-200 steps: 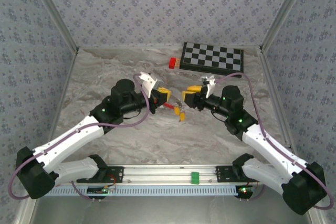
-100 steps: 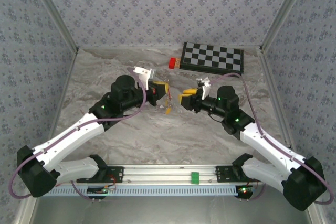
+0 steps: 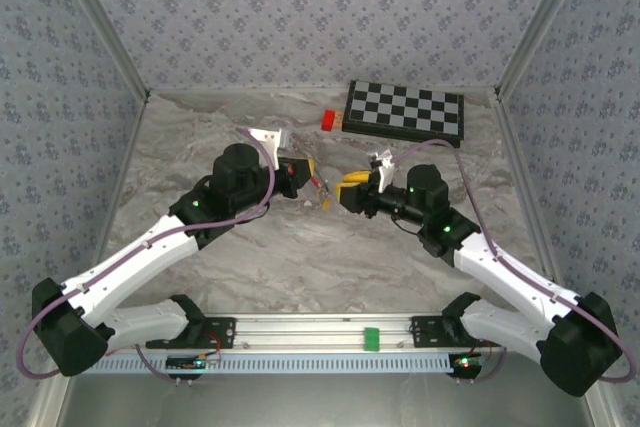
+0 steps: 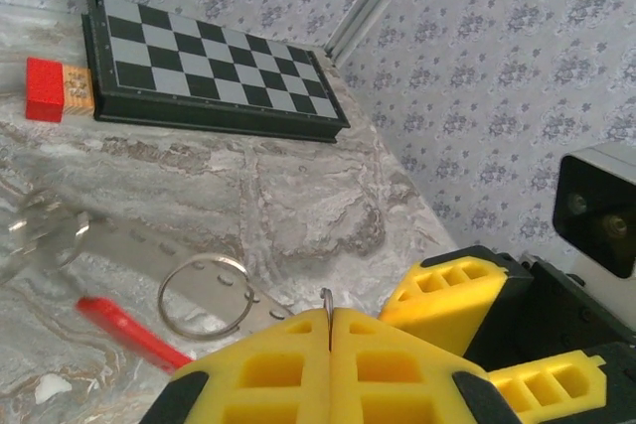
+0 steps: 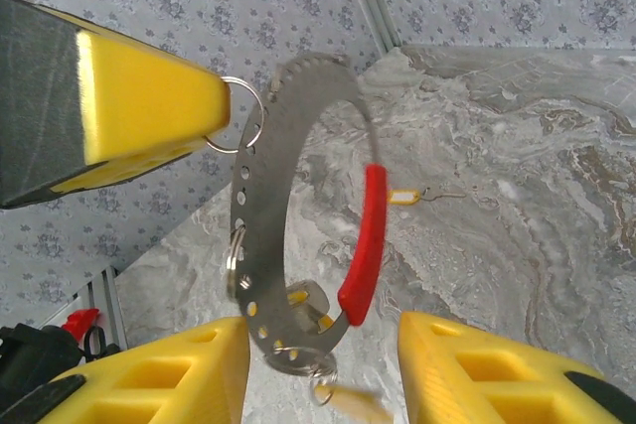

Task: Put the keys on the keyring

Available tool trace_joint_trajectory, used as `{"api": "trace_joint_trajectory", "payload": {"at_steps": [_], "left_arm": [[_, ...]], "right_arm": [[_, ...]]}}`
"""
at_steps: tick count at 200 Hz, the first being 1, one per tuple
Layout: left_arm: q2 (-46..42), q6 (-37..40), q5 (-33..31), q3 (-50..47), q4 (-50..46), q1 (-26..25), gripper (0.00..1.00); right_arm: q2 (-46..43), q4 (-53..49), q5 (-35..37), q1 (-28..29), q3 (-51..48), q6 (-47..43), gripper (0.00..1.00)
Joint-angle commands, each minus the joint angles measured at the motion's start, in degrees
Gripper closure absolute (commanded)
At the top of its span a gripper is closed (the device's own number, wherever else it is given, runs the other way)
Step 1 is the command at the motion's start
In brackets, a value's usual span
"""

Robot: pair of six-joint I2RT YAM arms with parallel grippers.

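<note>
My left gripper (image 3: 303,175) (image 4: 330,320) is shut on a small wire ring of the keyring (image 3: 320,187). The keyring (image 5: 263,206) is a grey perforated band with a red section (image 5: 363,235), and it hangs off the table from that grip. My right gripper (image 3: 350,190) (image 5: 320,333) is open, its yellow fingers (image 5: 159,374) on either side of the loop's lower end. One yellow-headed key (image 5: 363,406) dangles, blurred, from a ring at the bottom of the band. Another key (image 5: 402,197) lies on the marble table. In the left wrist view the band (image 4: 119,243) runs off to the left.
A folded chessboard (image 3: 405,112) (image 4: 209,57) lies at the back right of the table, with a red block (image 3: 328,120) (image 4: 45,86) at its left end. Patterned walls close in the table on three sides.
The left gripper has turned and moved back with the keyring. The right gripper has moved left up to the keyring, so the two now nearly meet.
</note>
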Motion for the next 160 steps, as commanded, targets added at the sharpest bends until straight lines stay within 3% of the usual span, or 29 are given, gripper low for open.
{"api": "trace_joint_trajectory", "payload": {"at_steps": [1, 39, 78, 160], "left_arm": [[-2.24, 4.35, 3.51, -0.9, 6.5, 0.36, 1.0], [-3.15, 12.23, 8.8, -4.3, 11.14, 0.39, 1.0], [-3.07, 14.08, 11.88, -5.79, 14.7, 0.69, 1.0], [-3.62, 16.22, 11.62, -6.54, 15.82, 0.87, 1.0]], "right_arm": [[0.41, 1.07, -1.54, -0.37, 2.49, 1.82, 0.57], [1.53, 1.69, -4.26, -1.8, 4.26, 2.71, 0.62], [3.38, 3.59, -5.96, -3.49, 5.34, 3.75, 0.69], [2.19, 4.27, -8.36, -4.14, 4.82, 4.0, 0.64]]}}
